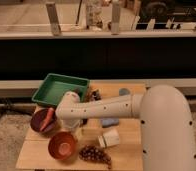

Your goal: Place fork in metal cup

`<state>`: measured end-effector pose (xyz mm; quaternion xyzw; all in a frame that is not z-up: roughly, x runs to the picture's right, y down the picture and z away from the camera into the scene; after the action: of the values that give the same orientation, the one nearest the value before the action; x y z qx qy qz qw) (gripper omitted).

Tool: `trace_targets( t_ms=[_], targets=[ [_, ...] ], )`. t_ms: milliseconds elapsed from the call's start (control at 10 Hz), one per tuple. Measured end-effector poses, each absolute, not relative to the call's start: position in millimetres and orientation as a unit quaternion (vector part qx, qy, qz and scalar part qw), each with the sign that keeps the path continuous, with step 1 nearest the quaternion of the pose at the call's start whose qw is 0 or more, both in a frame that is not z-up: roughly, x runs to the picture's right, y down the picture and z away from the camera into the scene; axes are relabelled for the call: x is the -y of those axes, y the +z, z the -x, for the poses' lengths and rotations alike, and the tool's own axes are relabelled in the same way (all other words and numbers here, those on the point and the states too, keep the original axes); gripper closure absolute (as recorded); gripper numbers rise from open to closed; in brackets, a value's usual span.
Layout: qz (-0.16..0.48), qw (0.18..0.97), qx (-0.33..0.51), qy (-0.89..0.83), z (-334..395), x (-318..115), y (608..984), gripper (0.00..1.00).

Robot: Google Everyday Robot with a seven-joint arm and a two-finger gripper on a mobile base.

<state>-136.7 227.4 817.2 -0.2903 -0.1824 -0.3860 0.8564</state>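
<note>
My arm reaches from the right across the wooden table (126,155). Its wrist ends over the table's left part, between the green tray (58,89) and the orange bowl (62,145). My gripper (72,123) points down just below the wrist, next to the dark bowl (42,122). The fork does not show in the camera view. The metal cup does not show either; the arm covers the spot beneath it.
The dark bowl holds a red-orange object. A bunch of dark grapes (95,154) lies at the front. A white cup (109,138) lies on its side beside a blue sponge (109,121). A blue-grey item (124,92) and a small dark object (94,95) sit at the back.
</note>
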Motion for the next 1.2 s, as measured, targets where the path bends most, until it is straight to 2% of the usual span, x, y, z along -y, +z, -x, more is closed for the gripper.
trace_targets(
  t_ms=[800, 1200],
  targets=[
    [0.309, 0.861, 0.187, -0.359, 132, -222, 814, 0.2],
    [0.284, 0.861, 0.187, -0.379, 141, -230, 801, 0.2]
  ],
)
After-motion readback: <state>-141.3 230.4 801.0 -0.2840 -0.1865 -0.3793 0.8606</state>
